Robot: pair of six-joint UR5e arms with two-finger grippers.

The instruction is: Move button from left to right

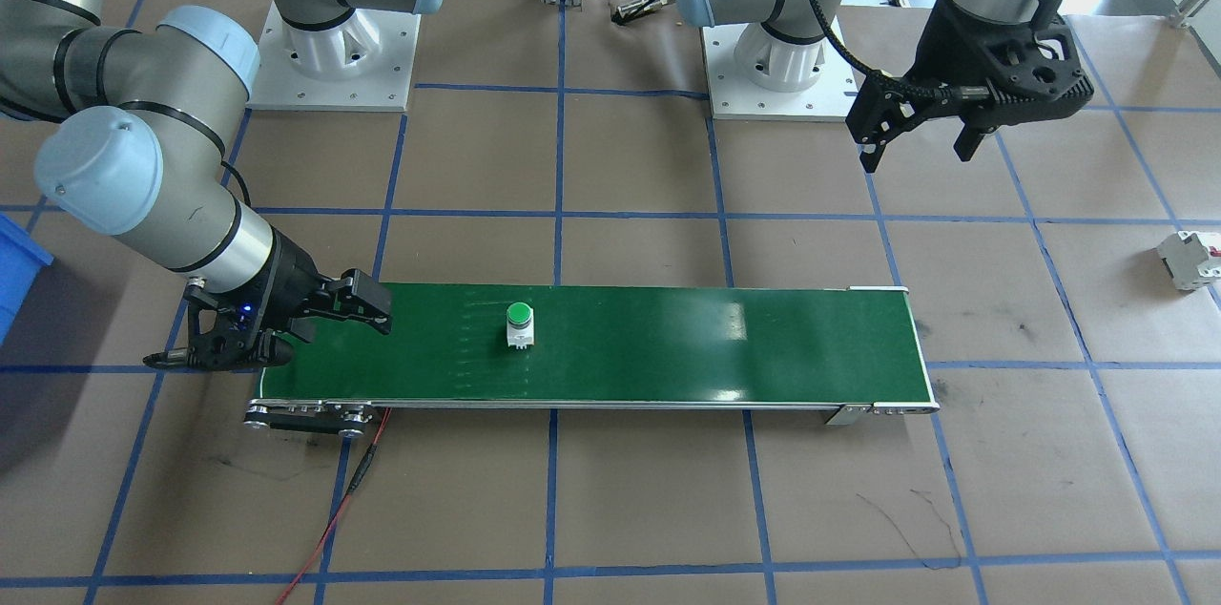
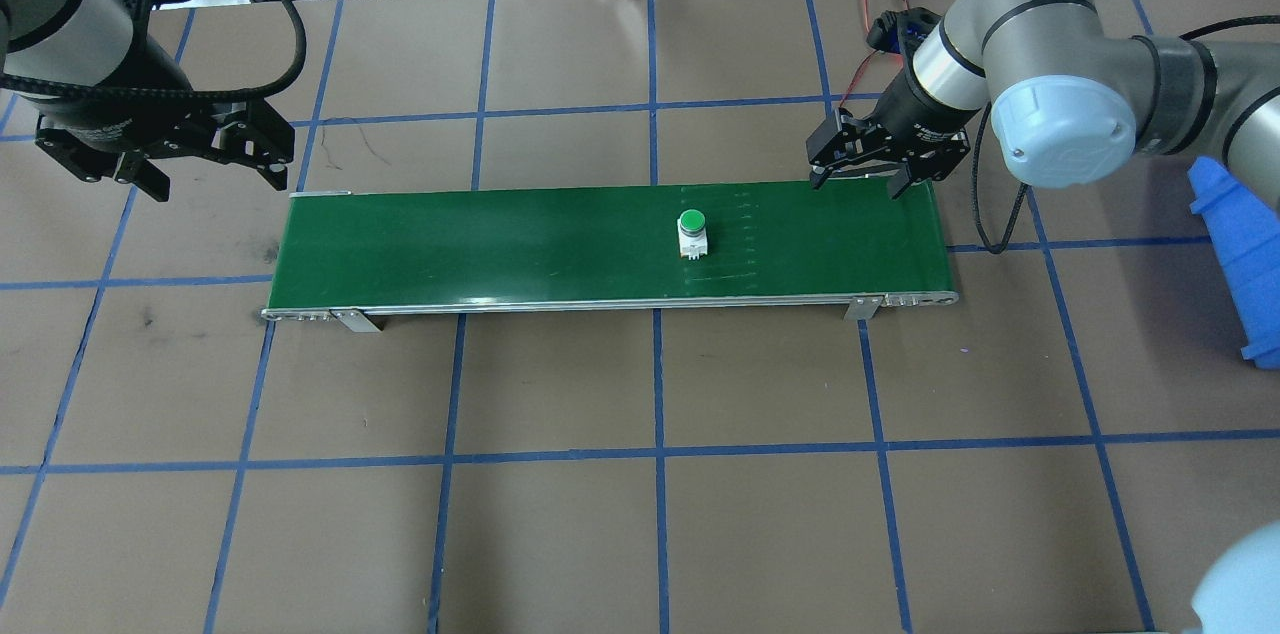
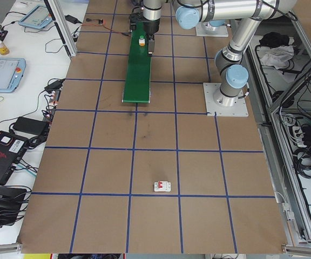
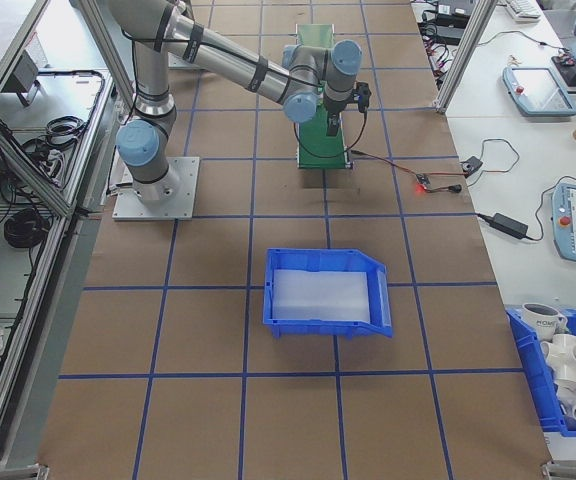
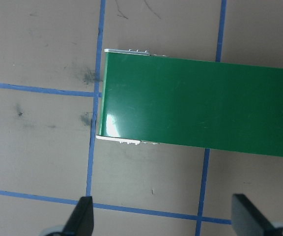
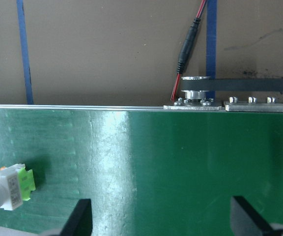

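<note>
Brown paper table w/ blue tape grid lies nearest, matte and scuffed. Beyond it a long conveyor belt, glossy green, w/ metal side rails. Button stands upright on belt, right of centre: round green cap, white boxy body, pale green base block.

Right gripper hangs low over belt's far right end, fingers spread wide, holding nothing; button is near but apart from it. Left gripper is raised off belt's left end, also wide open and empty.

Step, as I judge: button riding toward left side, pickup not yet made. Next move prob. needs left gripper to line up over cap, drop, close on boxy body. Small, smooth part, so could tip if nudged.
</note>
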